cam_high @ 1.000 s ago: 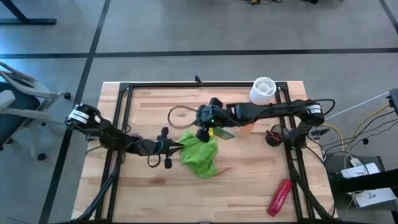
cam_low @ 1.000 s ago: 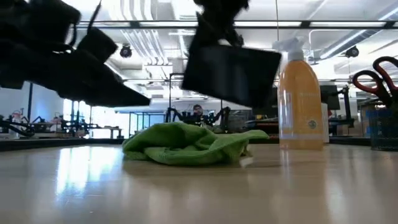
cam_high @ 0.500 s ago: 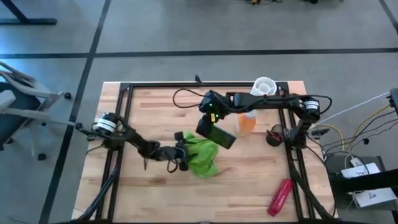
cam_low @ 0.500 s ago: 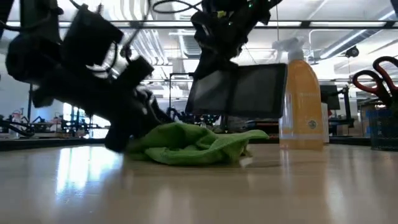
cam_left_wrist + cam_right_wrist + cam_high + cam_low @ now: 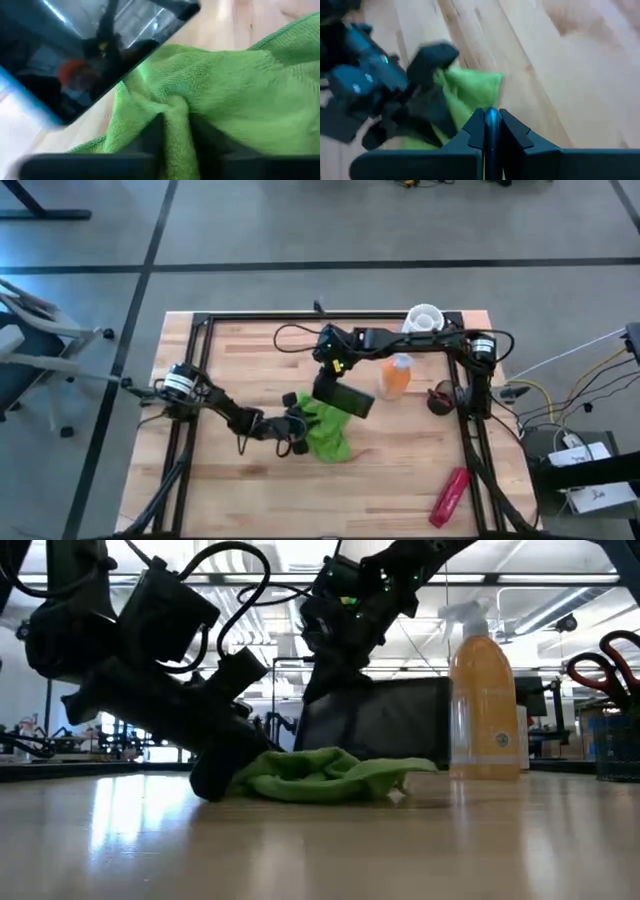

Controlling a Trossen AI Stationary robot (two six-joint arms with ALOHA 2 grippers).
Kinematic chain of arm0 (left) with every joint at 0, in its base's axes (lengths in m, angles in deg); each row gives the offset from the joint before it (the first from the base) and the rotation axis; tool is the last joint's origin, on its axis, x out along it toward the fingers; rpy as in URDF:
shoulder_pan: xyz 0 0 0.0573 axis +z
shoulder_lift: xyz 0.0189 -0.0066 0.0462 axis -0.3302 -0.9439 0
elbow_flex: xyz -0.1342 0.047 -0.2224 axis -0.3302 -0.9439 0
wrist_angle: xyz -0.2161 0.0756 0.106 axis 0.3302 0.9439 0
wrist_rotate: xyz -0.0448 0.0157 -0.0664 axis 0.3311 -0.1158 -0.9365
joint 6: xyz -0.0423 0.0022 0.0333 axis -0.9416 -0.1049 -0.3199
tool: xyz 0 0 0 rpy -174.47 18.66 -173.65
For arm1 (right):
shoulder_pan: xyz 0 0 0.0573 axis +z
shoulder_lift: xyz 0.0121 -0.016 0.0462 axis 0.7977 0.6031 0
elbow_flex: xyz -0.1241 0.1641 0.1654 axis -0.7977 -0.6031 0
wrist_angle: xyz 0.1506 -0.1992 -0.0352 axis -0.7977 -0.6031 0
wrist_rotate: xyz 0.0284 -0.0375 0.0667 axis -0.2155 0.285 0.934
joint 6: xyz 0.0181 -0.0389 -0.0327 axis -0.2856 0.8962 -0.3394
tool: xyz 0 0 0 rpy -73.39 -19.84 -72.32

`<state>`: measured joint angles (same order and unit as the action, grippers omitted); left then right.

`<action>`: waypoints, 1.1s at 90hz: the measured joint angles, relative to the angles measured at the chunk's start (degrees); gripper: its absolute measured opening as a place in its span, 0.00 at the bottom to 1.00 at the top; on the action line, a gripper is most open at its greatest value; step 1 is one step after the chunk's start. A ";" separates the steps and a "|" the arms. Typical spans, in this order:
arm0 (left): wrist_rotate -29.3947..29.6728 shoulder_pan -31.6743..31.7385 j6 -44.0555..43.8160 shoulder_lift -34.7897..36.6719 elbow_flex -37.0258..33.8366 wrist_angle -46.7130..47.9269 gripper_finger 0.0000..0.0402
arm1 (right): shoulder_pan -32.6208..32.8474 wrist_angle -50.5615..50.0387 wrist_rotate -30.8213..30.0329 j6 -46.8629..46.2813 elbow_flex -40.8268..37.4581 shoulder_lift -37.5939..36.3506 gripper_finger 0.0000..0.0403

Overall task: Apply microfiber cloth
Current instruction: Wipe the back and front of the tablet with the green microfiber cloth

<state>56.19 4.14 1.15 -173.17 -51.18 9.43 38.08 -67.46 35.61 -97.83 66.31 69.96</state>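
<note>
Low view puts the left gripper (image 5: 215, 775) nearest, pressed down onto the table (image 5: 320, 840) at the 9 o'clock end of the microfiber cloth (image 5: 320, 775), which lies crumpled on the wood. From its own wrist camera a ridge of the green fabric runs up between the 2 dark fingers (image 5: 150, 142), which appear closed in on that fold, though the fingertips themselves are not shown.

Just behind the cloth, the right gripper (image 5: 335, 670) holds the dark flat device (image 5: 380, 720) on edge, its lower edge at or just above the cloth; whether they touch cannot be told. Its wrist camera shows the 2 fingers clamped tight on the thin edge of the device. Seen from above, the device (image 5: 343, 399) sits at about 1 o'clock from the cloth (image 5: 325, 430), overlapping its far corner, with the left gripper (image 5: 293, 426) at the cloth's 9 o'clock side.

Farther back, at 2 o'clock, stands the orange spray bottle (image 5: 482, 690).

As a judgement, the device is lifted and presented and the cloth looks pinched, but it is not yet raised off the wood; bringing it against the device's face and wiping remains to be done.
</note>
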 joint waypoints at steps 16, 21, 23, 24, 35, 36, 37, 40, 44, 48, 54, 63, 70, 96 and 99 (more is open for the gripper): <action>1.24 -1.45 -0.92 3.74 -0.63 7.61 0.01 | 0.06 -0.27 -4.01 1.94 0.78 -1.12 0.02; 2.38 -2.41 -0.88 5.47 -1.20 8.26 0.01 | 0.04 -0.19 -5.02 2.28 1.42 -1.41 0.02; 3.02 -2.87 -0.63 6.23 -1.38 8.43 0.01 | 0.03 -0.17 -5.37 2.43 1.70 -1.47 0.02; 3.41 -3.12 -0.43 6.69 -1.45 8.55 0.01 | 0.02 -0.12 -5.49 2.54 1.82 -1.51 0.02; 9.28 -6.76 4.56 12.01 -2.30 11.03 0.00 | 0.04 -0.39 -5.71 2.69 3.08 -1.55 0.02; 10.03 -7.10 5.26 12.50 -2.38 11.16 0.00 | 0.04 -0.31 -5.72 2.69 3.20 -1.55 0.02; 10.85 -7.48 5.89 12.90 -2.44 11.10 0.00 | 0.04 -0.23 -5.79 2.68 3.31 -1.55 0.02; 13.21 -8.43 7.92 14.09 -2.45 9.79 0.00 | 0.08 0.14 -5.92 2.62 3.64 -1.55 0.02; 16.40 -9.32 11.13 15.48 -2.38 5.93 0.00 | 0.23 0.74 -6.09 2.08 3.74 -1.58 0.02; 18.95 -9.41 14.33 16.16 -2.38 -0.73 0.00 | 0.47 1.31 -6.14 1.41 3.74 -1.59 0.02; 18.65 -8.96 19.16 15.51 -2.79 -11.03 0.00 | 1.08 2.85 -6.76 0.48 3.74 -1.59 0.02; 17.28 -7.72 25.72 12.23 -2.97 -23.88 0.00 | 2.28 4.86 -6.91 -2.25 3.74 -1.59 0.02; 16.18 -6.22 29.02 9.78 -2.72 -32.59 0.00 | 3.20 5.84 -6.81 -4.53 3.74 -1.59 0.02; 12.08 -0.73 35.76 -0.30 7.05 -38.76 0.00 | 4.85 10.99 -6.91 -9.17 3.72 -1.17 0.02; 11.69 -0.48 36.23 -1.40 8.50 -38.75 0.00 | 4.85 10.83 -6.95 -9.08 3.72 -1.03 0.02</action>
<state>67.89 3.66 37.38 -174.57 -42.69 -29.31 42.93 -56.63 28.66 -106.91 70.03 68.93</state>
